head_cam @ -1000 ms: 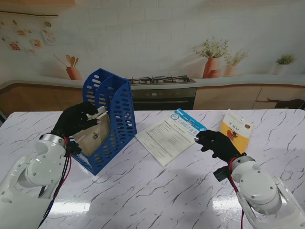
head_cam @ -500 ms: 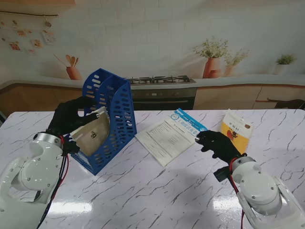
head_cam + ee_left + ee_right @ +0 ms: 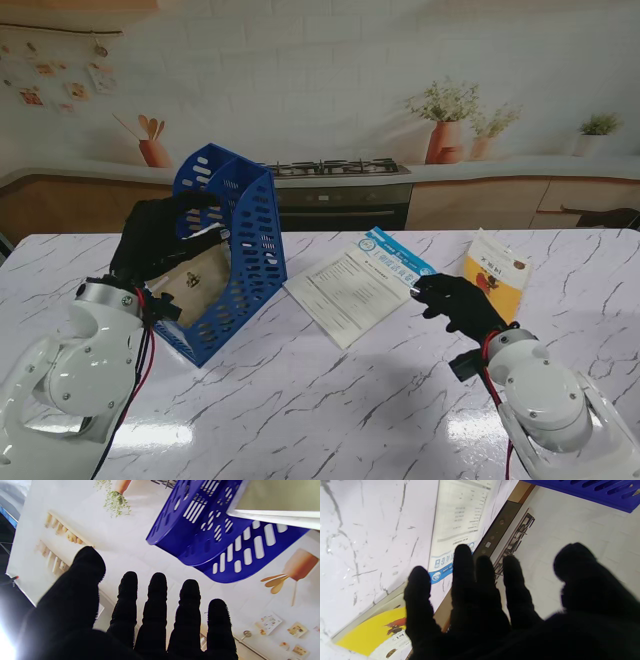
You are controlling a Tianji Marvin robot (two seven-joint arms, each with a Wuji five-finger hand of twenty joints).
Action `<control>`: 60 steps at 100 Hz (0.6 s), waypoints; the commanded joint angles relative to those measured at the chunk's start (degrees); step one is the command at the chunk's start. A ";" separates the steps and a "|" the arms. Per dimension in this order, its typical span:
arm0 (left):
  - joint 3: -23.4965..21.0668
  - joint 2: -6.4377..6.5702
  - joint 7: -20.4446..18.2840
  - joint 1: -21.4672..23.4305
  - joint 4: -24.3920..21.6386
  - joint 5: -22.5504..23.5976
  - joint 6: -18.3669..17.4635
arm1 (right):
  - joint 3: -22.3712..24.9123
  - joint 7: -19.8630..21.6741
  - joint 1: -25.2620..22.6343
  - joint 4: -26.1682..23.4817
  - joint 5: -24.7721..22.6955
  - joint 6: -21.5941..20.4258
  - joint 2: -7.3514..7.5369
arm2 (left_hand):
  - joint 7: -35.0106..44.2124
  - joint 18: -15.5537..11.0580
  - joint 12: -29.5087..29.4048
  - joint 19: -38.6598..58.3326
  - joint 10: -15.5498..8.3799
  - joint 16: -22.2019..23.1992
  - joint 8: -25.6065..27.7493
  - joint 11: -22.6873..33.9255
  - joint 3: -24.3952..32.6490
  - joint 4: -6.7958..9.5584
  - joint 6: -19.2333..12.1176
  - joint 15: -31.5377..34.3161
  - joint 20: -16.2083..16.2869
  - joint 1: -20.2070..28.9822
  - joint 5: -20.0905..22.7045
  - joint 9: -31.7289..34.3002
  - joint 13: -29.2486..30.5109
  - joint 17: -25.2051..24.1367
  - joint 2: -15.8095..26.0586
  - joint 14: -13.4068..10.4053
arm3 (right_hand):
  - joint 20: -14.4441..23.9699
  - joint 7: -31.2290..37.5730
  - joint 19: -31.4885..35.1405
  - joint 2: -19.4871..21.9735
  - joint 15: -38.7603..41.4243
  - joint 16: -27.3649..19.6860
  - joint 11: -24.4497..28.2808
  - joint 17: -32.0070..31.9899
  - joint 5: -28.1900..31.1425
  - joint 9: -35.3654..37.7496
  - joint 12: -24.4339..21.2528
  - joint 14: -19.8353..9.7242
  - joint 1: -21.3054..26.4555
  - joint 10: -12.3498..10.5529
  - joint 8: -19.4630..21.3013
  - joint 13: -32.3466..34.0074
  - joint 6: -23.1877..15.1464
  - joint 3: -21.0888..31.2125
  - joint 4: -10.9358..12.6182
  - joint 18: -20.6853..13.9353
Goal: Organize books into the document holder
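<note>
1. Stand view: the blue document holder [image 3: 232, 245] stands at about 10 o'clock on the marble table [image 3: 330, 400], its open side turned toward the left arm. A tan book [image 3: 195, 280] leans inside it. The left hand [image 3: 155, 238] hovers just beside that book at its 9 o'clock, with nothing in its grasp. The white booklet [image 3: 355, 283] lies flat near the table's middle, its long axis running from 7 to 1 o'clock. The right hand [image 3: 458, 303] sits at the booklet's 4 o'clock, close to its blue edge, so it is the nearer hand for that one. A yellow book [image 3: 497, 273] lies just beyond the right hand, at 1 o'clock from it.

2. Left wrist view: the left hand's fingers [image 3: 157, 605] are spread and straight, holding nothing (the holder and the book's edge [image 3: 272, 515] lie ahead of them).

3. Right wrist view: the right hand's fingers [image 3: 462, 572] are apart and empty, their tips over the booklet's blue corner [image 3: 445, 568]; whether they touch it is unclear.
</note>
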 commanded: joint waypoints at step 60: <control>12.60 -1.35 1.97 -4.33 3.00 -7.45 -11.30 | 1.33 -1.09 -2.28 -1.05 0.59 -1.65 -0.69 | -0.89 3.33 2.76 6.99 -0.10 5.95 -0.15 1.98 -5.19 2.19 2.01 5.28 3.78 1.42 1.05 0.04 3.36 4.72 3.40 0.76 | -0.23 0.46 0.89 0.45 0.42 0.26 0.54 0.02 2.07 0.61 0.63 0.91 -0.88 -0.35 0.90 0.60 -1.67 -0.44 2.06 -4.44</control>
